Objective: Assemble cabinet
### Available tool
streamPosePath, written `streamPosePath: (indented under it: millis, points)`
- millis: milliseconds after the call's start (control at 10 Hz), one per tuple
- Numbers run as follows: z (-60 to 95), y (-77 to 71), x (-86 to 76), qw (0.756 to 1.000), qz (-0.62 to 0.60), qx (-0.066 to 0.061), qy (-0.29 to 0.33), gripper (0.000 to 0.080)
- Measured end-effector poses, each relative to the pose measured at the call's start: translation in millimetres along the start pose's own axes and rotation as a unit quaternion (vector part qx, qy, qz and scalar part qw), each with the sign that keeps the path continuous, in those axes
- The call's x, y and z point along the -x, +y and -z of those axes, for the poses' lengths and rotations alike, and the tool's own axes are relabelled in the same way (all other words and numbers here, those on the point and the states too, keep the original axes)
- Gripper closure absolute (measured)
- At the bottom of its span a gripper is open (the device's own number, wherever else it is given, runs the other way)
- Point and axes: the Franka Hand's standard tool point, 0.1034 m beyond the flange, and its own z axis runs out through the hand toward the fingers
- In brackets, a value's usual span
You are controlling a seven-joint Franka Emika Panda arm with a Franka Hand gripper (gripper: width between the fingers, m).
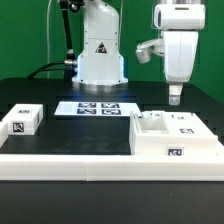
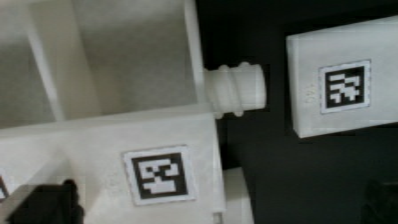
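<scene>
The white cabinet body (image 1: 160,135) lies on the table at the exterior view's right, its open compartments facing up and a marker tag on its front. My gripper (image 1: 175,97) hangs just above its far right part, open and empty. In the wrist view the cabinet body (image 2: 89,80) shows its inner walls, a tag and a short round white peg (image 2: 237,88) sticking out of its side. A separate white panel (image 2: 347,85) with a tag lies just beyond the peg. My gripper (image 2: 214,205) has its dark fingertips (image 2: 45,205) spread wide at the frame's edges.
A small white tagged box (image 1: 22,120) sits at the exterior view's left. The marker board (image 1: 98,108) lies in front of the robot base (image 1: 100,55). A white border (image 1: 70,165) runs along the table's front.
</scene>
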Motion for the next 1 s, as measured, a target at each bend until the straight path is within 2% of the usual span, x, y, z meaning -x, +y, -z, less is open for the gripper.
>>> streamPosePath:
  millis: [300, 500, 700, 800, 1000]
  points:
    - [-0.3, -0.8, 0.5, 1.0, 0.0, 0.001, 0.0, 0.0002]
    - [-1.2, -20.5, 5.1, 1.0, 0.022, 0.008, 0.003, 0.0002]
    - [-3.8, -42.9, 14.5, 1.0, 0.027, -0.002, -0.003, 0.0002]
    - [-5.4, -46.1, 16.7, 1.0, 0.024, -0.005, -0.004, 0.0002]
    - [-5.5, -45.4, 16.5, 1.0, 0.024, -0.005, -0.004, 0.0002]
